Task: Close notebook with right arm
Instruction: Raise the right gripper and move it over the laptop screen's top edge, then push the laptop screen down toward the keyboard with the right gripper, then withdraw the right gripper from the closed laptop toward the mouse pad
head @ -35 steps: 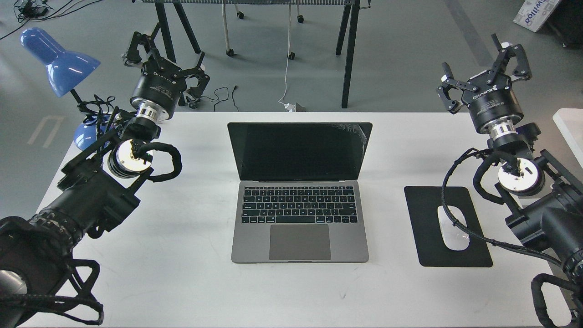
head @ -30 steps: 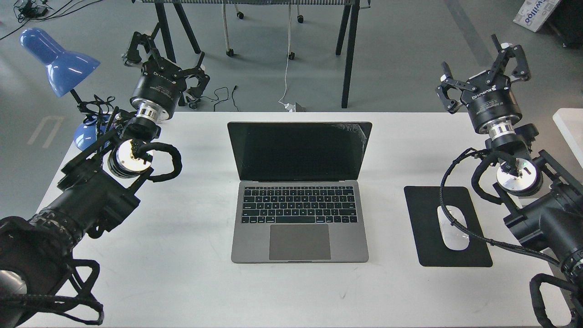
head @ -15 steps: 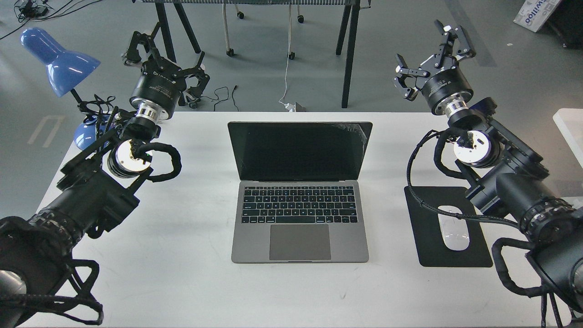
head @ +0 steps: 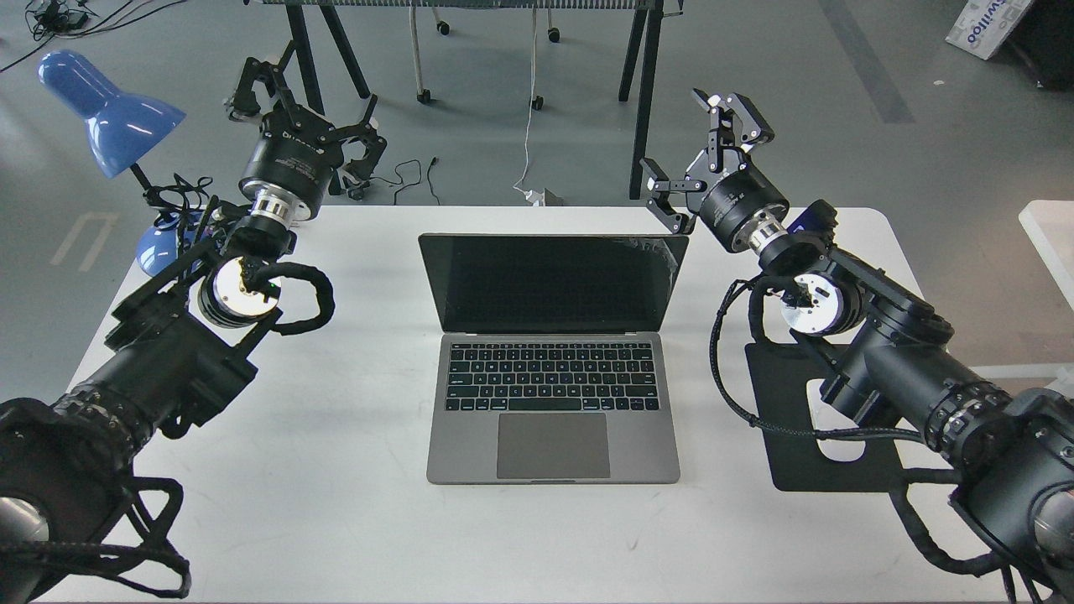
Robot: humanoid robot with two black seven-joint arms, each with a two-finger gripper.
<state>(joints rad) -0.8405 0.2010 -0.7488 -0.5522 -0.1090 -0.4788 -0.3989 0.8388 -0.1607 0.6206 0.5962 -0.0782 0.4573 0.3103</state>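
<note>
The space-grey notebook (head: 552, 369) lies open in the middle of the white table (head: 352, 503), its black screen upright and facing me, keyboard and trackpad in front. My right arm (head: 889, 352) comes in from the right. Its gripper (head: 701, 155) is open, fingers spread, just above and right of the screen's top right corner; one lower finger (head: 663, 201) is close to that corner, and I cannot tell if it touches. My left gripper (head: 302, 109) is open and empty beyond the table's far left edge, near the blue lamp.
A blue desk lamp (head: 105, 113) stands at the far left corner. A black mouse pad (head: 797, 461) with a white mouse (head: 839, 449) lies right of the notebook, partly under my right arm. Black table legs (head: 642, 101) stand behind the table.
</note>
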